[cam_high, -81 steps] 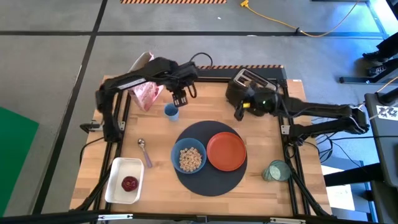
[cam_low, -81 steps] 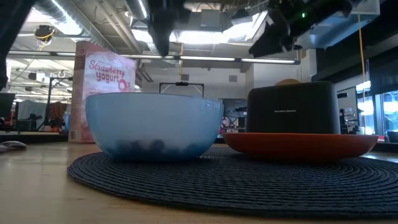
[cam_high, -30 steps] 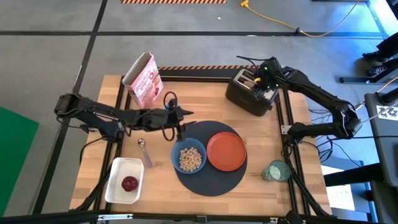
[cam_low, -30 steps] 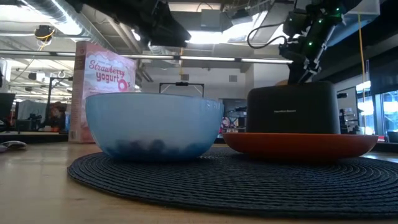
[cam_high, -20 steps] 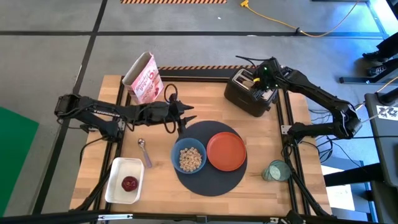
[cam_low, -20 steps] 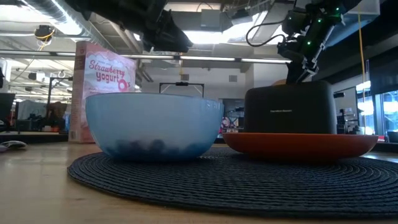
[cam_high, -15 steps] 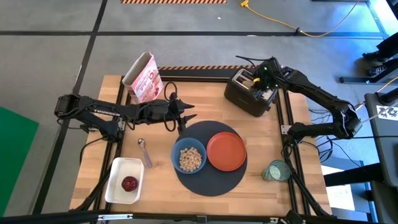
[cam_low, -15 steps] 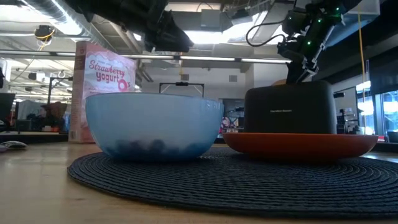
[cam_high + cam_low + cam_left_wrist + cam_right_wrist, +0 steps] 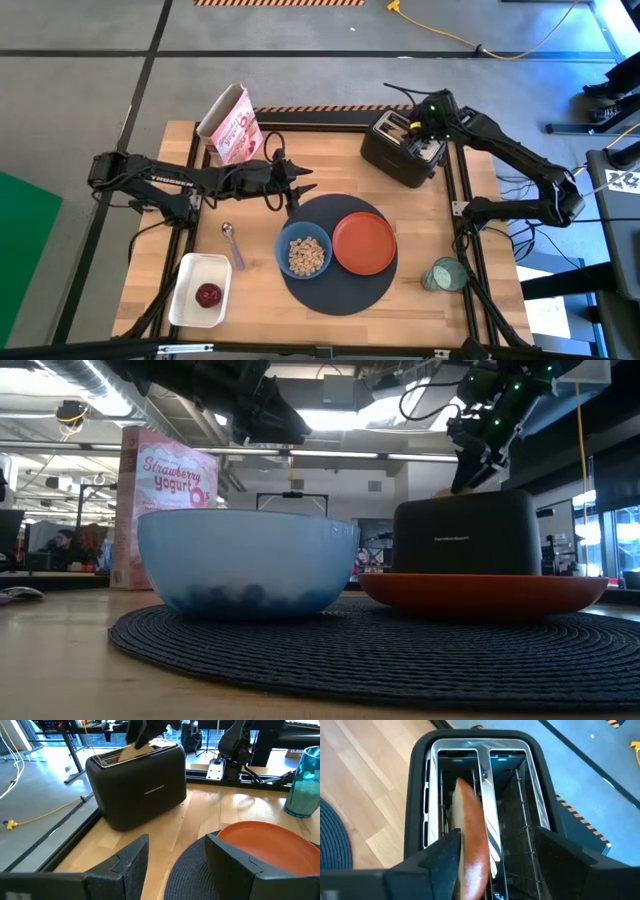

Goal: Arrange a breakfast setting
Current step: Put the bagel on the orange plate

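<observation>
The dark round mat (image 9: pixel 335 285) lies mid-table with the blue bowl (image 9: pixel 303 255) of cereal and the orange plate (image 9: pixel 363 243) on it. The metal spoon (image 9: pixel 232 243) lies left of the mat and the pale green cup (image 9: pixel 443 275) stands to its right. The dark red fruit (image 9: pixel 208 295) sits in a white tray (image 9: pixel 185 300). A bread slice (image 9: pixel 472 835) stands in one slot of the black toaster (image 9: pixel 395 155). My right gripper (image 9: pixel 497 860) hovers open above the toaster, a finger on either side of the slice. My left gripper (image 9: pixel 300 185) is open and empty by the mat's far left edge. My right gripper points down over the toaster with its fingers wide apart around the top of the bread slice (image 9: pixel 475 855). The slice stands close to one finger (image 9: pixel 445 857); I cannot tell whether they touch.
A pink cereal box (image 9: pixel 232 135) stands at the far left. The toaster fills the far right corner, by the table frame. Bare wood lies between the toaster and the mat (image 9: pixel 200 810) and along the near edge.
My left gripper has moved a little toward the near edge, then kept still. My right gripper has come down slightly above the toaster. The toaster has slid a little toward the table's left.
</observation>
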Controlling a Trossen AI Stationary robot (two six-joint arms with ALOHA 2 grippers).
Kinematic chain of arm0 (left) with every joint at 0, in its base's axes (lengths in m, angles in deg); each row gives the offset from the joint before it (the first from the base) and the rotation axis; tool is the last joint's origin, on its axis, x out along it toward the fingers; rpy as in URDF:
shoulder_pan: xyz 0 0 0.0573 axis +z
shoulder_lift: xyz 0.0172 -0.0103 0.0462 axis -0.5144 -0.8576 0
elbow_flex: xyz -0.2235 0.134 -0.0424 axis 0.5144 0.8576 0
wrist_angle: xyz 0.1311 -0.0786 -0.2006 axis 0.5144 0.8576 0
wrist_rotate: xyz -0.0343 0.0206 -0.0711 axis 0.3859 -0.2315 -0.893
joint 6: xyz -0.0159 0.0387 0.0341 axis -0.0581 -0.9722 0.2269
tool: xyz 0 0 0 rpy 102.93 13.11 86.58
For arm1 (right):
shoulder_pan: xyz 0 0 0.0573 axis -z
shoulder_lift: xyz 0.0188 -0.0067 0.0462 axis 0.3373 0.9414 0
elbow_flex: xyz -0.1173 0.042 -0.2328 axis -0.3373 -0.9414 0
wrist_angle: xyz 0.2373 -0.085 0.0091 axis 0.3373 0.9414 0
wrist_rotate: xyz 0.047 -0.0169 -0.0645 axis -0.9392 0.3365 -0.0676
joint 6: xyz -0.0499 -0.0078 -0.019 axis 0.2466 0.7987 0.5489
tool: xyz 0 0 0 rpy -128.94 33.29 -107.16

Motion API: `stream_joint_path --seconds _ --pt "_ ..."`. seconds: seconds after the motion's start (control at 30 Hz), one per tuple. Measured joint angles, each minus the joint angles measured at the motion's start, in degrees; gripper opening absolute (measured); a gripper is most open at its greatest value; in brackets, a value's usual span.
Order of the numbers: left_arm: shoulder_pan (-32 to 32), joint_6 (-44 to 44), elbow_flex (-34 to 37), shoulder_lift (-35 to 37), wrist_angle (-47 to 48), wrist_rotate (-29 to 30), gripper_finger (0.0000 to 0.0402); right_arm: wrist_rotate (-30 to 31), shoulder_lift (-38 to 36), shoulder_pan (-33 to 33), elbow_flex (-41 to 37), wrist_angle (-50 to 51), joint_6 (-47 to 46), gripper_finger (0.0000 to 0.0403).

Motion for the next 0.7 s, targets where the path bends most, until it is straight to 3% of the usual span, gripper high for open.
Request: stream_joint_path --seconds 0.13,0.7 --pt "-0.01 0.01 0.00 0.00 0.11 0.01 0.0188 -0.17 -0.04 -0.02 0.01 1.13 0.00 0.0249" --pt "-0.06 0.22 0.00 0.00 0.42 0.02 0.0189 -3.30 1.92 -0.02 0.01 1.52 -0.67 0.0128"
